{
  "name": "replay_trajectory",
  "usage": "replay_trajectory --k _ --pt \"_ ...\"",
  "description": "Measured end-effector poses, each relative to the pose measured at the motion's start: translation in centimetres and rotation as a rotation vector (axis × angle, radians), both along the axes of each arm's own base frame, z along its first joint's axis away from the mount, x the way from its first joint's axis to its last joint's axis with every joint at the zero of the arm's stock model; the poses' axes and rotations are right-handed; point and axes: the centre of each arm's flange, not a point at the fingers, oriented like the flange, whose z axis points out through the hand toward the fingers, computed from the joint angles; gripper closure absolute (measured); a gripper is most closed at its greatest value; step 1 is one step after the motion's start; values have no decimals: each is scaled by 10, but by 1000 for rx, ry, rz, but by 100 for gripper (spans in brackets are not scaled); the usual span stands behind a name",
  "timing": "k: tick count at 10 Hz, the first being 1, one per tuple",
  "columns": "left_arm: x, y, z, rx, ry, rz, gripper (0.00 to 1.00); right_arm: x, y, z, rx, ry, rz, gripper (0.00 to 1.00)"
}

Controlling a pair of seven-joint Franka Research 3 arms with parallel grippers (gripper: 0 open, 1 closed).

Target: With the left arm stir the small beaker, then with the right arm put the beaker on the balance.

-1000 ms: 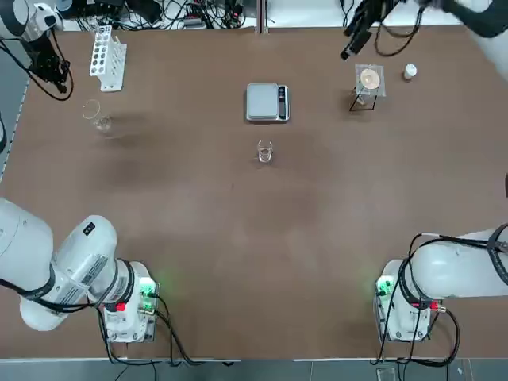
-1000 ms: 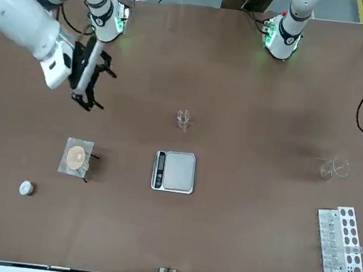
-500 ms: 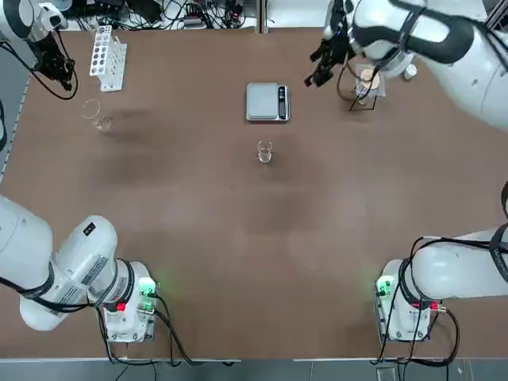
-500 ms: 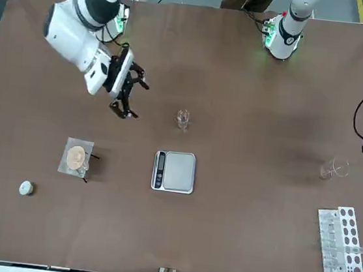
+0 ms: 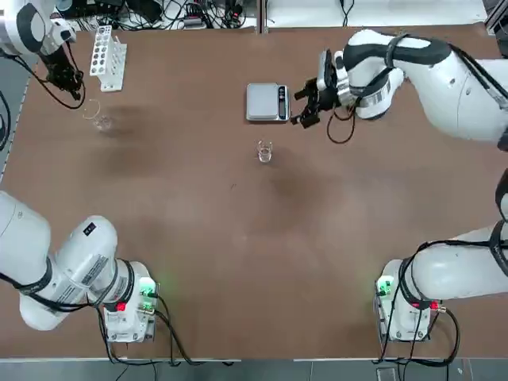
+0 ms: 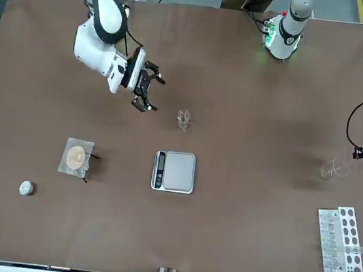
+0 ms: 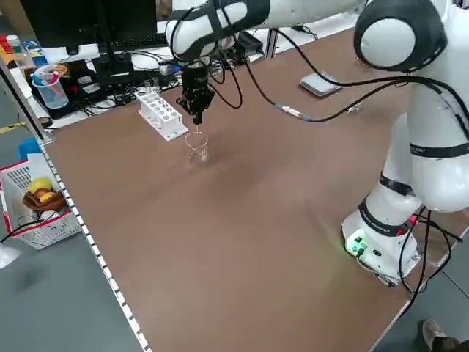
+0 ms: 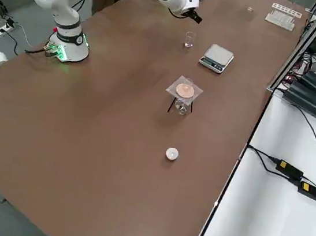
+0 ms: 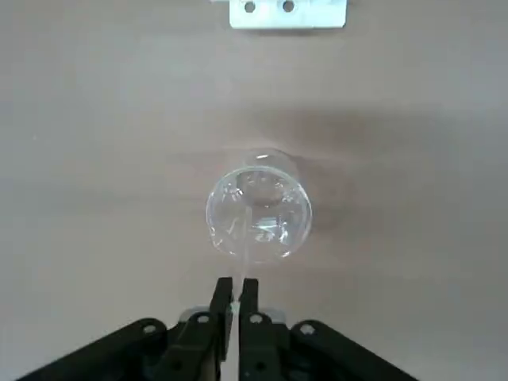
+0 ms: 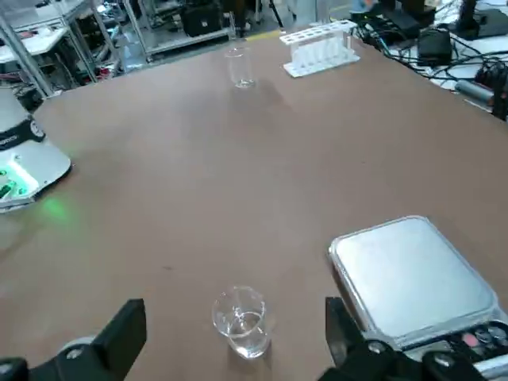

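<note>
Glass small beaker stands just in front of the balance. Right gripper, fingers wide apart, hovers beside both (risk: clipping the beaker over). Left gripper pinches a thin rod, well apart.

Even, diffuse light from overhead fills every view; the brown table is evenly lit, with only soft, faint shadows under the arms. A blurred dark patch lies beside the wide glass vessel in the left wrist view, where glints mark its rim. Green lamps glow at both arm bases. The right wrist view is sharp nearby and softens toward the far clutter. Straight edges bow slightly in the front view
</note>
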Motion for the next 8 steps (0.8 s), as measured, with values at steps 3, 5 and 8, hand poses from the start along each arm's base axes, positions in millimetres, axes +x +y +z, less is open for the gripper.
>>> replay_trajectory --k 3,5,8 --pt "3 2 -14 -21 4 1 88 -18 5 -55 95 -57 126 0" --pt "5 2 -17 -25 -3 0 84 -25 -4 -83 147 -70 167 0" --pt "7 2 -25 -36 -11 0 83 -27 -10 -111 169 -108 160 0"
